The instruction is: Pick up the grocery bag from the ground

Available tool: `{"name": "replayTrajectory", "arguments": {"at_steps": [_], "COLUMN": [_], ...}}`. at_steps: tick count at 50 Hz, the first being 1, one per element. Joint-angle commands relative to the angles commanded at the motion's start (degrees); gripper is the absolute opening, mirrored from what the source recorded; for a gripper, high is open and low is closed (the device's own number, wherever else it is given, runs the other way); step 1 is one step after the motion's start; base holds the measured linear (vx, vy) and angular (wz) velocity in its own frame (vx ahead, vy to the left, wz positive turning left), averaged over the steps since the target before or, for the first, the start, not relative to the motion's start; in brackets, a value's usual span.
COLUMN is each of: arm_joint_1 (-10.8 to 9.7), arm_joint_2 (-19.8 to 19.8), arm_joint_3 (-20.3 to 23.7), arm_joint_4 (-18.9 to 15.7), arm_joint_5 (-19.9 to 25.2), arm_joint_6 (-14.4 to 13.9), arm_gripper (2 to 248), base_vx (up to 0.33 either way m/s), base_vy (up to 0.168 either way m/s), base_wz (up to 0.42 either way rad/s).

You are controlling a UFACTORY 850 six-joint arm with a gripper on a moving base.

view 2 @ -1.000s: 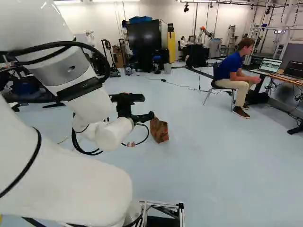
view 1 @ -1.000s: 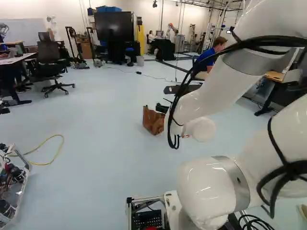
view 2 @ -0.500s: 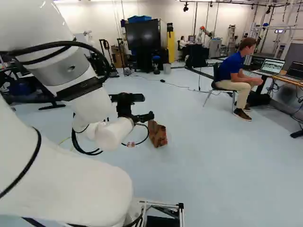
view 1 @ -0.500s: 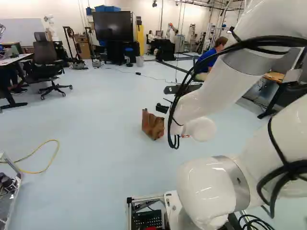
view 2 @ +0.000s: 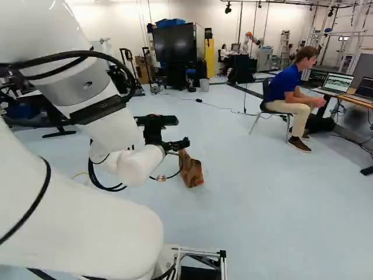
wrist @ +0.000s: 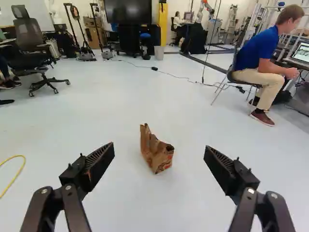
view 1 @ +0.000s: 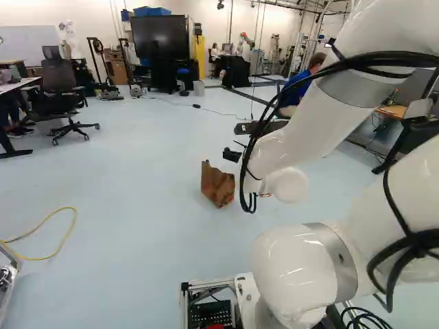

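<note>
On the pale floor (wrist: 120, 111), ahead of the black gripper (wrist: 159, 157) with its fingers spread wide, a crumpled brown paper grocery bag (wrist: 157, 153) stands upright; probably light, soft and easily torn, best pinched gently at its taller edge.

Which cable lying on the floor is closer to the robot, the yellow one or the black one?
The yellow cable, curving at the left of the left base view. The black cable lies far beyond the brown paper bag.
</note>
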Motion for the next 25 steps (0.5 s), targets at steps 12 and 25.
{"name": "replayTrajectory", "arguments": {"at_steps": [12, 25], "arm_joint_1": [0.0, 0.0], "arm_joint_2": [0.0, 0.0], "arm_joint_3": [0.0, 0.0], "arm_joint_4": [0.0, 0.0], "arm_joint_5": [0.0, 0.0], "arm_joint_6": [0.0, 0.0], "arm_gripper": [247, 247], "base_vx": [0.18, 0.213], "base_vy": [-0.058, -0.07], "base_wz": [-0.002, -0.003]}}
